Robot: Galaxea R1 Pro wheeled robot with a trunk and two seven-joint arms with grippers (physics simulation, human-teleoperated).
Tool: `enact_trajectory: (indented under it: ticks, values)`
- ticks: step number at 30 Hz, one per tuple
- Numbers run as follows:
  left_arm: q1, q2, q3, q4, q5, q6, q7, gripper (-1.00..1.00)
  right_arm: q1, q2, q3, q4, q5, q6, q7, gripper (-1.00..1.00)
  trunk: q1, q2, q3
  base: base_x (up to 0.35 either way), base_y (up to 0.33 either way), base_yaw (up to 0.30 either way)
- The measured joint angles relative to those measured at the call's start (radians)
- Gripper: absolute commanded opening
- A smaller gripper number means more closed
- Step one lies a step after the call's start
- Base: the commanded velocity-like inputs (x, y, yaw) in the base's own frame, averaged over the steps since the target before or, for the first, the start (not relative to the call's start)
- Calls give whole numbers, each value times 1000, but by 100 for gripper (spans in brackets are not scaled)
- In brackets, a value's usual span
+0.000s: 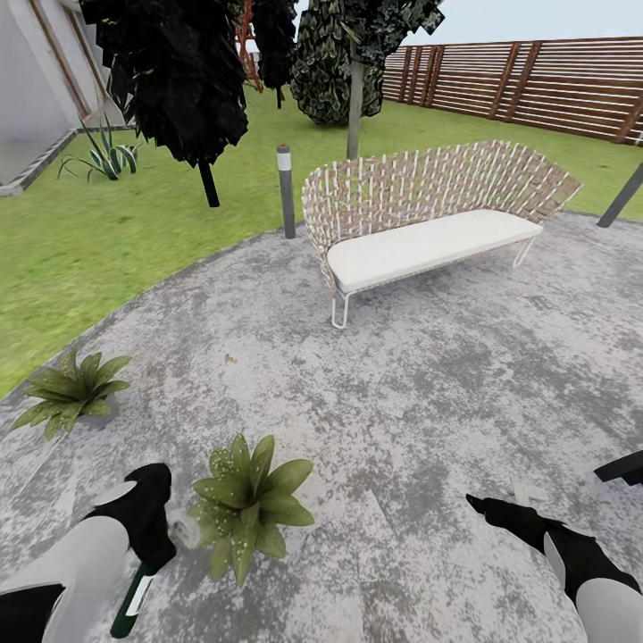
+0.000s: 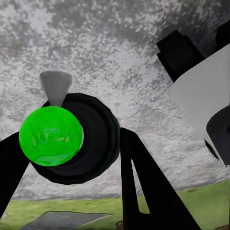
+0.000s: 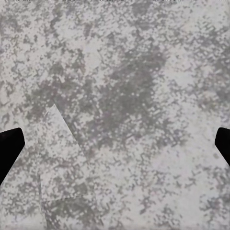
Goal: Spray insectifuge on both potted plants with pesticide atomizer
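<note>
head view: left gripper (image 1: 152,536) clamped on atomizer (image 1: 136,597), green body hanging below, pale nozzle (image 1: 185,529) touching leaves of near plant (image 1: 246,505). far plant (image 1: 73,393) well apart, at paving edge. right gripper (image 1: 487,506) low over paving (image 1: 429,375), holds nothing.

left wrist view: atomizer (image 2: 51,135) wedged between fingers (image 2: 143,187), green end toward camera.

right wrist view: fingertips (image 3: 9,146) spread wide, bare paving between.

risks: nozzle too close, spray may wet one side only. far plant likely out of reach; needs base move. grip off-centre, atomizer may twist.
</note>
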Motion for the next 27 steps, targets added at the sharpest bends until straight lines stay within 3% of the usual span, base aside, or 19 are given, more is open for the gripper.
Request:
enact_trajectory:
  ticks: [3, 6, 8, 9, 11, 13, 21, 27]
  values:
    - [0, 21, 2, 0, 4, -10, 23, -100, 0, 0, 0, 0, 0, 0, 0, 100, 0, 0, 0, 0, 0, 0]
    - [4, 27, 4, 4, 30, -28, 138, -100, 0, 0, 0, 1, 0, 0, 0, 100, 0, 0, 0, 0, 0, 0]
    - [14, 28, 7, 18, 105, -43, 217, -100, 0, 0, 0, 0, 0, 0, 0, 100, 0, 0, 0, 0, 0, 0]
    - [18, 27, 8, 44, 172, -71, 242, -100, 0, 0, 0, 0, 0, 0, 0, 100, 0, 0, 0, 0, 0, 0]
    - [21, 25, 7, 87, 255, -140, 266, -100, 0, 0, 0, 0, 0, 0, 0, 100, 0, 0, 0, 0, 0, 0]
    - [21, 25, 6, 113, 290, -184, 286, -100, 0, 0, 0, 0, 0, 0, 0, 100, 0, 0, 0, 0, 0, 0]
    - [22, 26, 8, 135, 313, -206, 405, -100, 0, 0, 0, 1, 0, 0, -1, 100, 0, 0, 0, 0, 0, 0]
    - [22, 27, 10, 136, 313, -205, 420, -100, 0, 1, 0, 1, 0, 0, -2, 100, 0, 0, 0, 0, 0, 0]
